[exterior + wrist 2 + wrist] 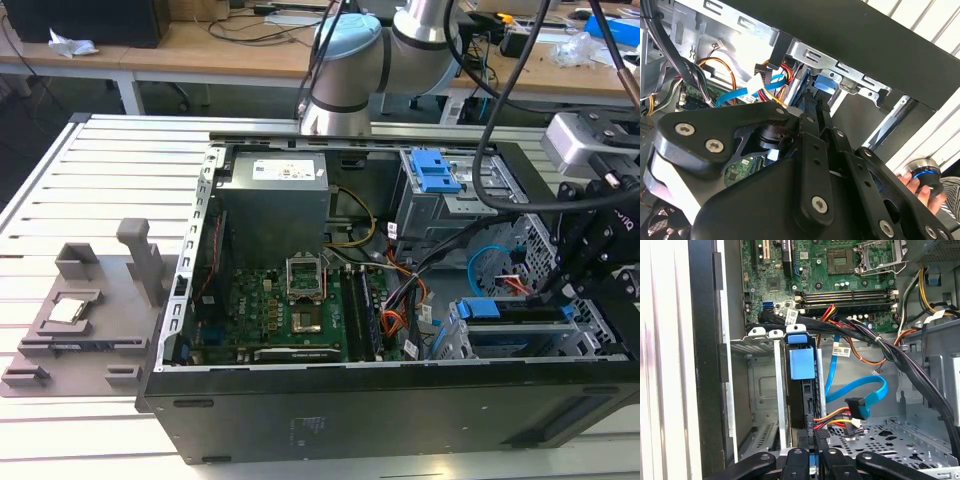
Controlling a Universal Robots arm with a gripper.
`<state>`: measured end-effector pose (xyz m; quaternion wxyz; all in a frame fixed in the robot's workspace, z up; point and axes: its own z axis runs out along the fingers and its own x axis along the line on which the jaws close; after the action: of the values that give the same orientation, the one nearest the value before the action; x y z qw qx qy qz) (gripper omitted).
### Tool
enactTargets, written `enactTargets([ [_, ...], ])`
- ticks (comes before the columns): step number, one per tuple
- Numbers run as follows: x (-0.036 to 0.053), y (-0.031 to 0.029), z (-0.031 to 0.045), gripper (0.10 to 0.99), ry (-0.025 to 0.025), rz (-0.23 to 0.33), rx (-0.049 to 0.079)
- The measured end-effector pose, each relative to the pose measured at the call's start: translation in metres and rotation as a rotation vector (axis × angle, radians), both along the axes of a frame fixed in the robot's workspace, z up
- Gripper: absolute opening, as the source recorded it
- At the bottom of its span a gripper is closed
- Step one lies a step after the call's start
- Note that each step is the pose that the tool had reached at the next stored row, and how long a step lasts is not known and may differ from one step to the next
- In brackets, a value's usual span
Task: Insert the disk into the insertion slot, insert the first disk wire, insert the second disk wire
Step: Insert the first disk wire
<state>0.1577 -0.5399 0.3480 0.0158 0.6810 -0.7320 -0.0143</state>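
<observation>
Computer case (350,420) lies open on a slatted table (100,180), motherboard facing up. Robot arm (345,60) reaches over it from behind. In the first wrist view, the gripper (814,437) has its fingers clamped together on the first disk wire's plug at the end of the disk (802,362). The disk stands on edge in its blue frame, between the silver walls of the insertion slot (780,390). Just beside the disk, the second disk wire (875,392) loops in light blue and the first disk wire (835,416) runs red. The second disk wire's plug sits apart from the disk.
</observation>
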Motion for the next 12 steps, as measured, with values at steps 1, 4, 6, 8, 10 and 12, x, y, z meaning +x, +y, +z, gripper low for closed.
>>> enactTargets([
  [1,0.0,0.0005,-0.0002,0.169,0.0,0.0,0.0],
  [4,0.0,0.0036,-0.0004,0.169,0.0,0.0,0.0],
  [6,0.0005,0.0036,-0.0009,0.169,0.0,0.0,0.0],
  [8,0.0008,0.0037,-0.0016,0.169,0.0,0.0,0.0],
  [10,0.001,0.0036,-0.0026,0.169,0.0,0.0,0.0],
  [12,0.0011,0.0034,-0.0058,0.169,-0.0002,0.0,0.0],
])
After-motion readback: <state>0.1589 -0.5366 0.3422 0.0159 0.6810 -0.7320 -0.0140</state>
